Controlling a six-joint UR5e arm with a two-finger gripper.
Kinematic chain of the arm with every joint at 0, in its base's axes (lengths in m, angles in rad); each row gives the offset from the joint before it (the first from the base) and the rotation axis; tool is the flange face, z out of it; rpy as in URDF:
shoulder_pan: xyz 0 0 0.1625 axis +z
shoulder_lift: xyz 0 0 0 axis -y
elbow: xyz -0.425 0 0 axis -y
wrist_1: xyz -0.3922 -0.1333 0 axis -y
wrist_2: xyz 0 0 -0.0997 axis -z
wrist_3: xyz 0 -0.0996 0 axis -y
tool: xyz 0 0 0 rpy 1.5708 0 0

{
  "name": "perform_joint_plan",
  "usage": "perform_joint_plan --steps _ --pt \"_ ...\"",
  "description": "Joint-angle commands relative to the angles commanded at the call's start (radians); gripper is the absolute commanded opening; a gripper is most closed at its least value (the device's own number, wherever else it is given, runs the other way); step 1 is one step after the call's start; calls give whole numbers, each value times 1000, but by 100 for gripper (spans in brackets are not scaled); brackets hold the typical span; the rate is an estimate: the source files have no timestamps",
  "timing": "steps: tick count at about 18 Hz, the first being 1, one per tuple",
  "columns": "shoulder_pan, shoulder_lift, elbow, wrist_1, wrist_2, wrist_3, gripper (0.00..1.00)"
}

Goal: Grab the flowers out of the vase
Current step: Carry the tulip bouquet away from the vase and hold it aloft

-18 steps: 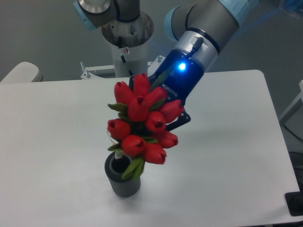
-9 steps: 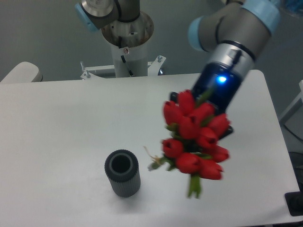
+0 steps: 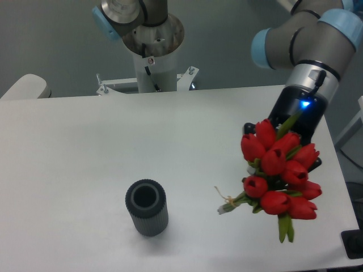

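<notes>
1. Since half a second ago, the flowers (image 3: 279, 170) have travelled further right, towards the table's (image 3: 79, 147) right edge, well apart from the vase (image 3: 147, 207).
2. Nearest, the vase stands upright by the front edge, its mouth empty.
3. The bunch hangs tilted, tied stem ends pointing lower left and buds upper right.
4. Behind it, the gripper (image 3: 283, 148) clamps the flowers, fingers mostly hidden.
</notes>
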Motion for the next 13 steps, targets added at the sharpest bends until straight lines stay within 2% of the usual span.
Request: perform_joint_plan --steps 13 --pt "-8 29 -32 -6 100 95 31"
